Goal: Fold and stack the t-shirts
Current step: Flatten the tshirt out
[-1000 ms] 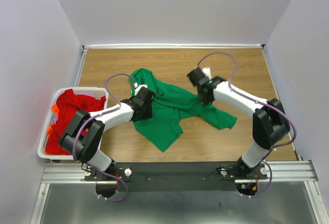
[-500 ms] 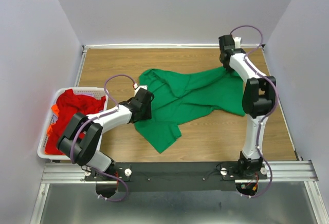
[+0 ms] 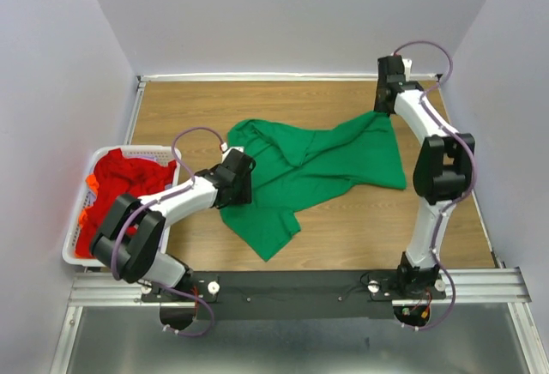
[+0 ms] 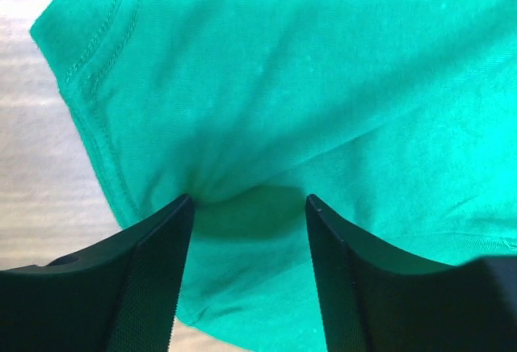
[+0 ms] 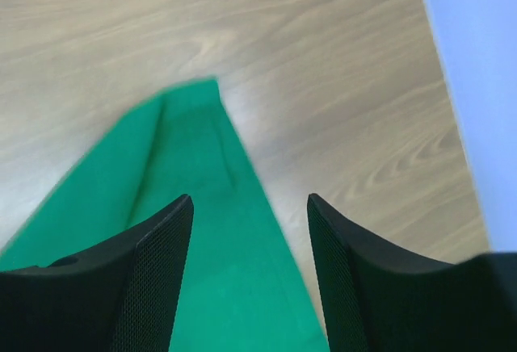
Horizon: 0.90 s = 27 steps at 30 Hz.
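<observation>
Bright green cloth t-shirt (image 3: 317, 164) found spread across wooden table (image 3: 189, 108), judged laid out for flattening before folding. Left gripper (image 4: 246, 199) noted wide, fingers set down on cloth, fabric puckered between them; judged an anchor. Right gripper (image 5: 249, 199) noted wide, nothing held; shirt corner lay directly beneath, between fingers. Red t-shirts (image 3: 120, 190) seen in white slatted plastic basket (image 3: 137, 148), well apart from left gripper.

The wooden tabletop (image 3: 189, 108) carries two things. A green t-shirt (image 3: 317, 164) lies rumpled and spread across its middle, one corner reaching toward the far right corner and a lower flap pointing at the near edge. A white slatted basket (image 3: 141, 149) sits at the left edge, close to the near left corner, apart from the shirt.
</observation>
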Tool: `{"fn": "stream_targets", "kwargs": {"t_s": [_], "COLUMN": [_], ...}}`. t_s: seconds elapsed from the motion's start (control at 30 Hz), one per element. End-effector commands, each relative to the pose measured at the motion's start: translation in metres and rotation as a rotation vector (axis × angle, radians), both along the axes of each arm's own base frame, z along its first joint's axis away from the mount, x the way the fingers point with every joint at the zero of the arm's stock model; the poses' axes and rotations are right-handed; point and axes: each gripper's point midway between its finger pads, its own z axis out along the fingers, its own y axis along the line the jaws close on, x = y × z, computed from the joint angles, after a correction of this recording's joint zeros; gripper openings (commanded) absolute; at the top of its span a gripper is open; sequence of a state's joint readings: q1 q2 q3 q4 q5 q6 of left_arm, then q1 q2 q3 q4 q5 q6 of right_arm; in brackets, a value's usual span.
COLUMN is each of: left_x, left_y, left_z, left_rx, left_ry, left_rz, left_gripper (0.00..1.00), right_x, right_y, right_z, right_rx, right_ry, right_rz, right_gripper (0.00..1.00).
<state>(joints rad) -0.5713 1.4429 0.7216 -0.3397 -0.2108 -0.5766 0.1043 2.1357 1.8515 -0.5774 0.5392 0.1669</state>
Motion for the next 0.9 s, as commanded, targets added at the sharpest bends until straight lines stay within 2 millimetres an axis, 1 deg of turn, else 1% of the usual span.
{"fn": "stream_targets", "kwargs": {"t_s": [0.0, 0.03, 0.1, 0.13, 0.17, 0.2, 0.23, 0.27, 0.3, 0.33, 0.37, 0.4, 0.43, 0.47, 0.5, 0.53, 0.57, 0.6, 0.63, 0.67, 0.7, 0.73, 0.77, 0.83, 0.87], "left_x": [0.010, 0.020, 0.031, 0.041, 0.046, 0.050, 0.055, 0.061, 0.066, 0.070, 0.071, 0.072, 0.072, 0.070, 0.067, 0.062, 0.061, 0.059, 0.053, 0.053, 0.051, 0.050, 0.047, 0.044, 0.044], "left_y": [-0.005, -0.010, -0.013, -0.014, -0.013, -0.012, -0.011, -0.011, -0.008, -0.008, -0.011, -0.010, -0.010, -0.011, -0.012, -0.011, -0.012, -0.012, -0.009, -0.010, -0.009, -0.009, -0.009, -0.008, -0.008], "left_z": [0.027, 0.036, 0.042, 0.043, 0.042, 0.040, 0.039, 0.035, 0.032, 0.027, 0.025, 0.022, 0.019, 0.013, 0.009, 0.003, 0.001, -0.001, -0.005, -0.005, -0.007, -0.007, -0.009, -0.011, -0.010], "left_rx": [-0.016, -0.026, -0.035, -0.035, -0.032, -0.021, -0.017, -0.008, 0.000, 0.004, -0.003, -0.003, 0.000, 0.003, -0.003, 0.000, -0.008, -0.009, -0.005, -0.010, -0.008, -0.009, -0.013, -0.017, -0.022], "left_ry": [-0.032, -0.062, -0.087, -0.097, -0.099, -0.099, -0.102, -0.097, -0.094, -0.089, -0.081, -0.073, -0.066, -0.052, -0.038, -0.022, -0.016, -0.012, 0.000, -0.006, -0.002, 0.000, 0.009, 0.016, 0.012], "left_rz": [0.013, 0.013, 0.015, 0.024, 0.027, 0.021, 0.024, 0.024, 0.025, 0.024, 0.016, 0.013, 0.006, 0.000, -0.008, -0.012, -0.018, -0.019, -0.021, -0.021, -0.023, -0.022, -0.025, -0.024, -0.025], "left_gripper": [0.68, 0.68, 0.68, 0.68, 0.68, 0.68, 0.68, 0.68, 0.68, 0.68, 0.68, 0.68, 0.68, 0.68, 0.68, 0.68, 0.68, 0.68, 0.68, 0.68, 0.68, 0.68, 0.68, 0.68, 0.68], "right_x": [-0.048, -0.063, -0.075, -0.082, -0.085, -0.093, -0.096, -0.104, -0.102, -0.107, -0.104, -0.101, -0.094, -0.087, -0.080, -0.069, -0.063, -0.060, -0.054, -0.049, -0.040, -0.037, -0.029, -0.025, -0.024], "right_y": [0.038, 0.056, 0.078, 0.104, 0.124, 0.140, 0.156, 0.187, 0.201, 0.220, 0.228, 0.235, 0.239, 0.241, 0.243, 0.248, 0.252, 0.253, 0.255, 0.256, 0.257, 0.259, 0.258, 0.260, 0.261], "right_z": [-0.006, -0.014, -0.019, -0.013, -0.015, -0.019, -0.021, -0.022, -0.027, -0.029, -0.036, -0.036, -0.033, -0.034, -0.042, -0.037, -0.040, -0.056, -0.058, -0.061, -0.058, -0.061, -0.065, -0.069, -0.080], "right_rx": [0.243, 0.319, 0.394, 0.426, 0.444, 0.438, 0.426, 0.420, 0.427, 0.457, 0.469, 0.478, 0.484, 0.484, 0.481, 0.481, 0.482, 0.475, 0.471, 0.466, 0.460, 0.467, 0.451, 0.451, 0.454], "right_ry": [0.037, 0.073, 0.094, 0.088, 0.083, 0.102, 0.111, 0.126, 0.138, 0.149, 0.155, 0.148, 0.127, 0.114, 0.114, 0.092, 0.090, 0.118, 0.113, 0.112, 0.094, 0.094, 0.084, 0.084, 0.100], "right_rz": [0.100, 0.169, 0.235, 0.305, 0.361, 0.416, 0.457, 0.533, 0.553, 0.591, 0.595, 0.600, 0.595, 0.592, 0.590, 0.601, 0.609, 0.608, 0.608, 0.607, 0.599, 0.591, 0.572, 0.573, 0.571], "right_gripper": [0.66, 0.66, 0.66, 0.66, 0.66, 0.66, 0.66, 0.66, 0.66, 0.66, 0.66, 0.66, 0.66, 0.66, 0.66, 0.65, 0.63, 0.61, 0.60, 0.59, 0.58, 0.57, 0.56, 0.55, 0.54]}}
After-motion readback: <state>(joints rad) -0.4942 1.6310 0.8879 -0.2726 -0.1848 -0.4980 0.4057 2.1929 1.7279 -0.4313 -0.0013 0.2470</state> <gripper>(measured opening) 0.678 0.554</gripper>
